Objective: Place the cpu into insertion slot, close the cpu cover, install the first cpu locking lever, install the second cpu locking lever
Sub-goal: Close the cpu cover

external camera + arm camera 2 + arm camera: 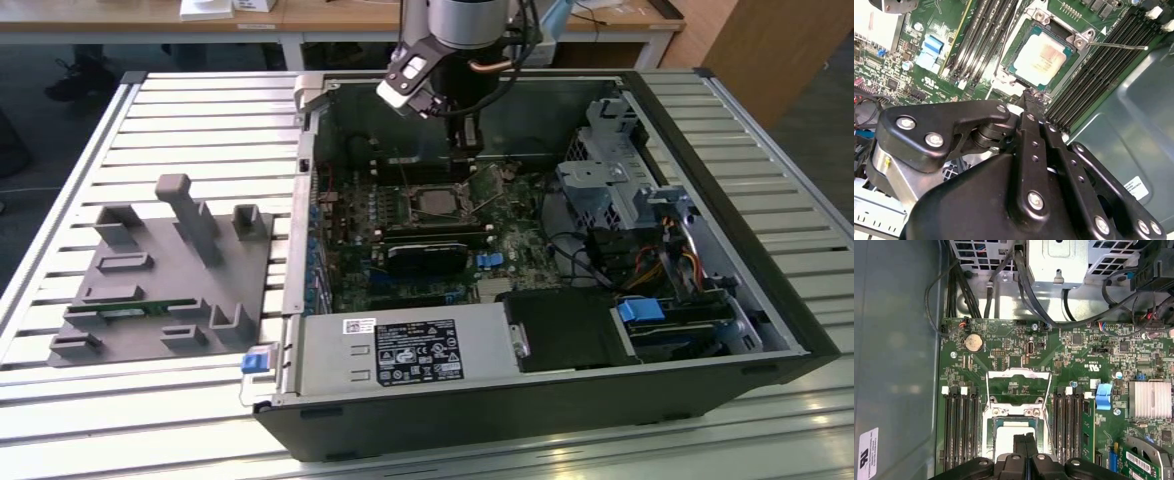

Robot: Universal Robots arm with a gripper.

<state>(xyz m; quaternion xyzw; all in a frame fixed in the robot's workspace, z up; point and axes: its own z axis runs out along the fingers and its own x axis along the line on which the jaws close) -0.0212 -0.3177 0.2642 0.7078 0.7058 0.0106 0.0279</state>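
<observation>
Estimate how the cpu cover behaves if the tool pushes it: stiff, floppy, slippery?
Thin metal frame with a large cut-out, so the cpu cover is probably light and slightly springy. Its bare shiny metal may let the tool slip. It sits swung open beyond the cpu, so a push likely pivots it rather than slides it.

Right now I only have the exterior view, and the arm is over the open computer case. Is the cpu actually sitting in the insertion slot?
Observer: Yes. In the second wrist view the cpu lies inside the insertion slot, pale top up.
Operator: And the cpu cover?
Observer: Open. In the first wrist view the cpu cover is swung back off the slot, with green board showing through its cut-out.
Operator: Is the gripper holding anything?
Observer: No. In the first wrist view the gripper is shut on nothing, its tips at the cpu's edge.
</observation>
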